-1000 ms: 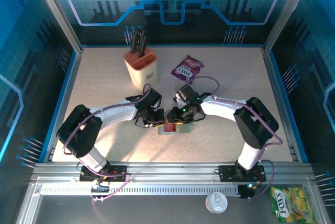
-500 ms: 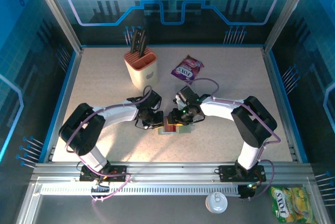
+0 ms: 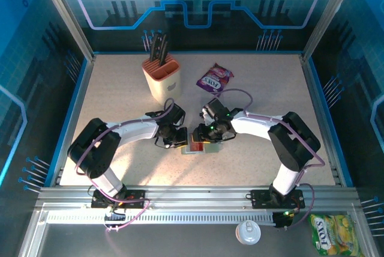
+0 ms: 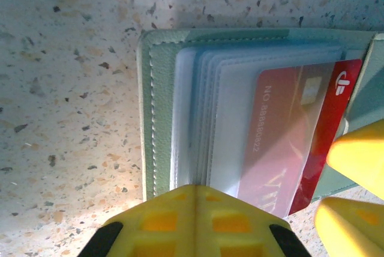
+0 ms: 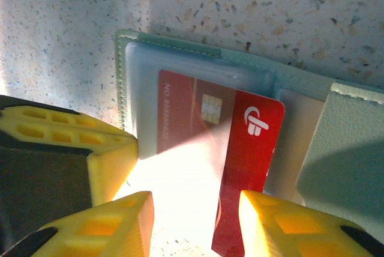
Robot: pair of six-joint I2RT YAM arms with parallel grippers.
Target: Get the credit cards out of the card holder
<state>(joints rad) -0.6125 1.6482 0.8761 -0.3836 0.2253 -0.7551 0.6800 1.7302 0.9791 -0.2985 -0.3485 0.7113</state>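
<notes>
Glossy red card [image 5: 251, 143], clear sleeves [image 4: 204, 119], stitched holder [image 4: 157, 119]

Top view: cool, blue-tinted, fairly even light on the speckled beige table [image 3: 120, 95]. Soft shadows under the arms. Focus sharp.

Left wrist view: warm bright patch on the table at lower left. The yellow left end effector [image 4: 195, 194] sits near the lens and is blurred.

Right wrist view: hard glare washes out the lower part of the red plastic card [image 5: 252, 143]. Table shadowed above it.
</notes>
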